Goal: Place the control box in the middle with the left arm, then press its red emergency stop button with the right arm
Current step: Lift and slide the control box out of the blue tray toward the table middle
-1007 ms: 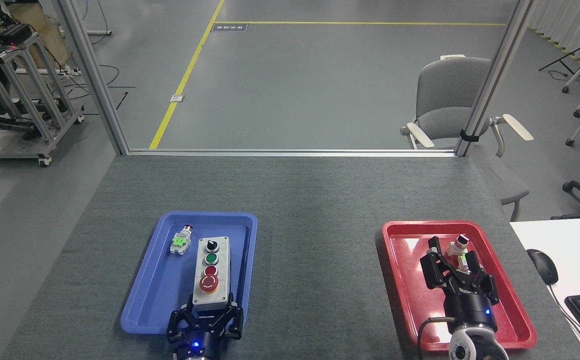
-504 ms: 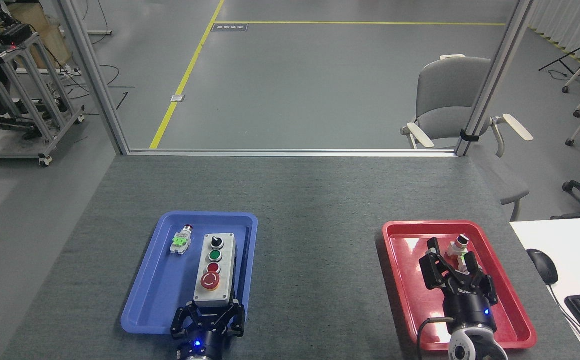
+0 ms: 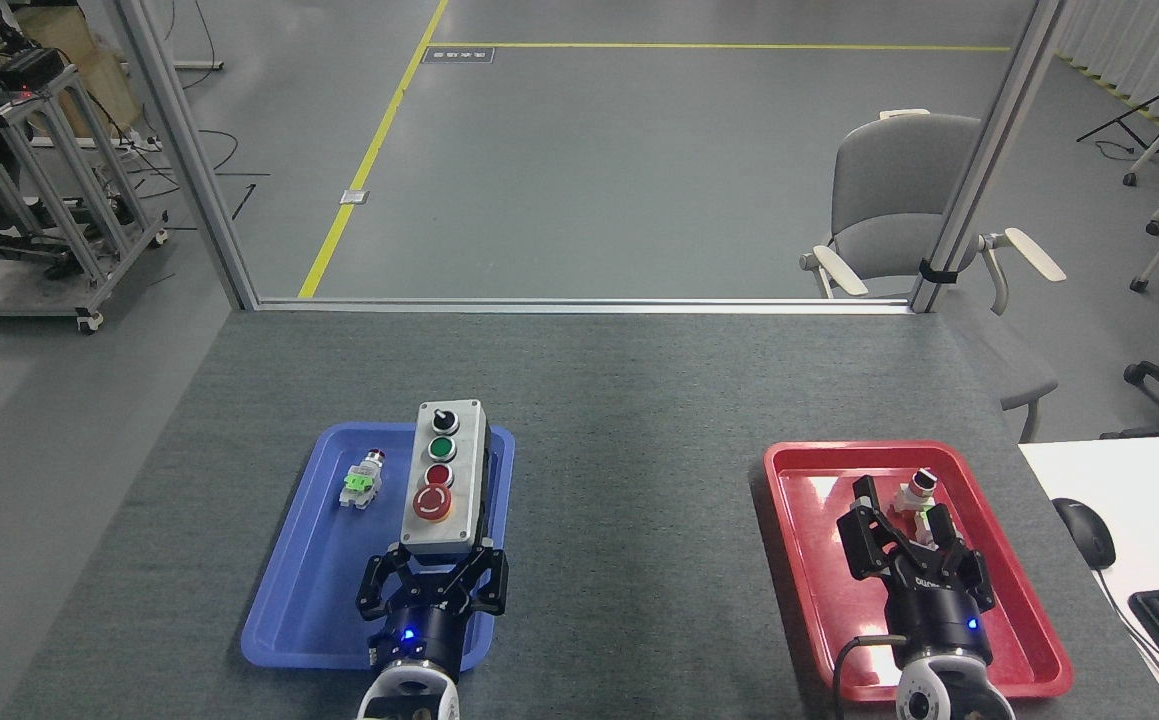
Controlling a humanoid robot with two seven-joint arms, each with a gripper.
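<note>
Now lifted, the elongated light-grey control box with a black base (image 3: 447, 478) sits higher and further forward in the head view than half a second ago, its far end past the far rim of the blue plastic tray (image 3: 284, 600). The left gripper (image 3: 433, 568) has its black fingers clamped on the box's near end and has moved up and slightly right with it. The right gripper (image 3: 901, 525) hangs over the red plastic tray (image 3: 1024, 620) as before, fingers spread apart around nothing.

Between the two trays the bare dark-grey felt tabletop (image 3: 639, 500) lies open, a wide strip running to the table's far metal edge.

The box's top carries a row: a black knob, a green button, a small red button, then the large red emergency stop button (image 3: 433, 502) nearest the gripper. A small loose grey-and-green switch part (image 3: 363, 482) rests in the blue tray, just left of the box.
</note>
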